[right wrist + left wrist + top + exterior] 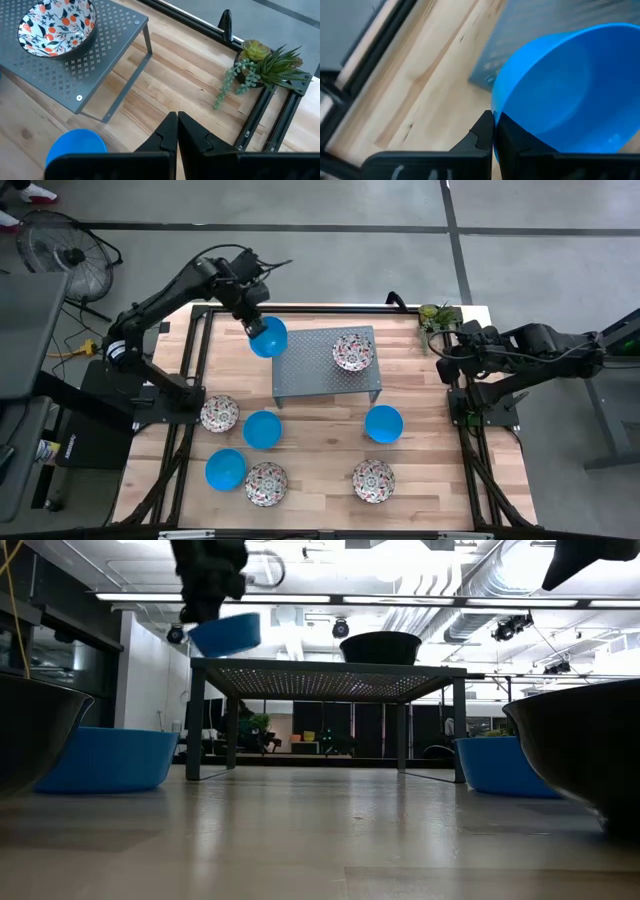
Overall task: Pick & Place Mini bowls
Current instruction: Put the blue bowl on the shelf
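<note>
My left gripper [254,329] is shut on a plain blue mini bowl [269,337] in the air by the far left corner of the grey perforated stand [325,375]. A floral mini bowl [353,351] sits on the stand's top. On the table rest blue bowls [262,429], [226,469], [384,423] and floral bowls [219,414], [266,483], [373,480]. My right gripper [176,131] is shut on nothing, raised over the table's right far part. My left gripper pinches the blue bowl's rim [494,111], one finger inside the bowl and one outside its wall. The fingers come slanting down from the table's far left. The bowl [225,633] hangs lifted clear, slightly tilted, at about the height of the stand's top.
A small potted succulent [260,62] stands at the table's far right corner beside the black frame rail [226,22]. A floor fan [60,255] is off the table at the far left. Bare wood lies in front of the stand, between the bowls.
</note>
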